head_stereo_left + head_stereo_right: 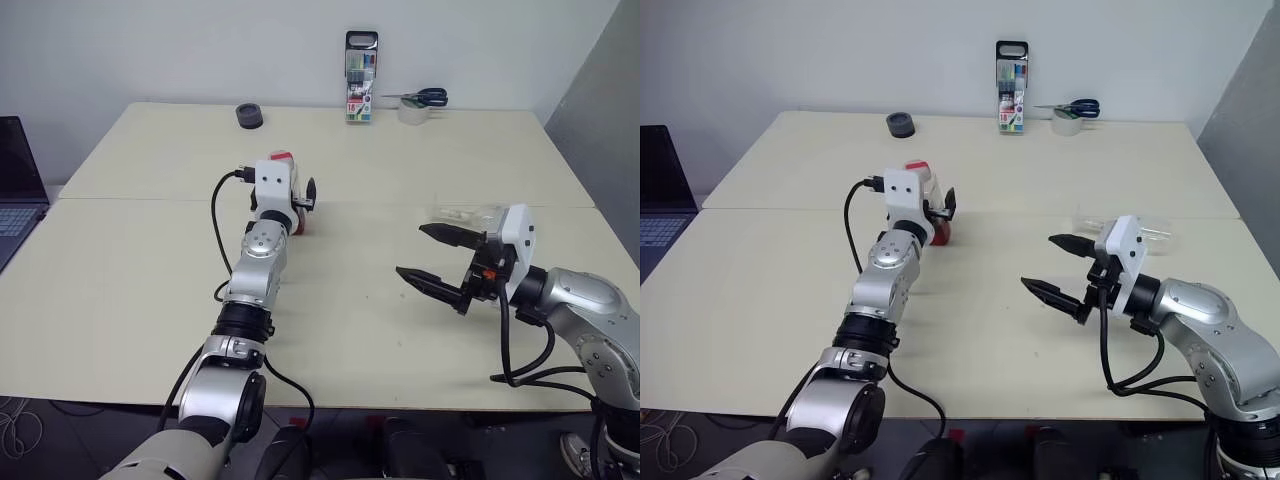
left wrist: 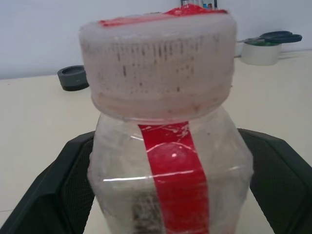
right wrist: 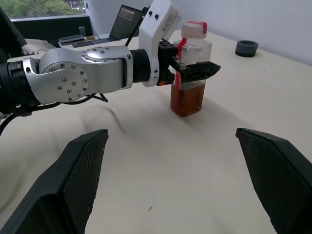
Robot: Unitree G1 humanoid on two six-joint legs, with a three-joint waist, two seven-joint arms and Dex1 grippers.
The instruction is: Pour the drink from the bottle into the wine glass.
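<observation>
A: Where is the bottle [image 3: 190,68] sitting?

B: It is standing upright on the tabletop [image 1: 150,290], near the middle and a little toward the far edge. The drink [image 3: 186,100] is filling the lower part of it, and a red label strip is running up to the pale cap with its red top.

A: What is the left gripper [image 3: 195,72] doing?

B: Its two black fingers [image 2: 53,195] are flanking the bottle's upper body, one on each side, just below the cap. The jaws are standing spread wide. The fingers are sitting close to the sides, but whether they are touching or pressing on them cannot be told.

A: And the wine glass [image 1: 1140,232]?

B: A clear glass object is lying toward the right edge of the tabletop, just behind the right arm's wrist. It is partly hidden, so its pose cannot be read fully.

A: State of the right gripper [image 1: 430,257]?

B: It is hovering above the tabletop, right of the bottle and well apart from it, pointing toward the left arm. Its fingers are spread wide with nothing between them.

A: Anything else on the surface?

B: Along the far edge, a dark round object [image 1: 249,116] is sitting left of centre, a marker pack [image 1: 361,77] is standing upright at the centre, and scissors [image 1: 420,97] are resting on a tape roll [image 1: 412,112] to its right. A laptop [image 1: 18,185] is sitting off the left edge.
</observation>
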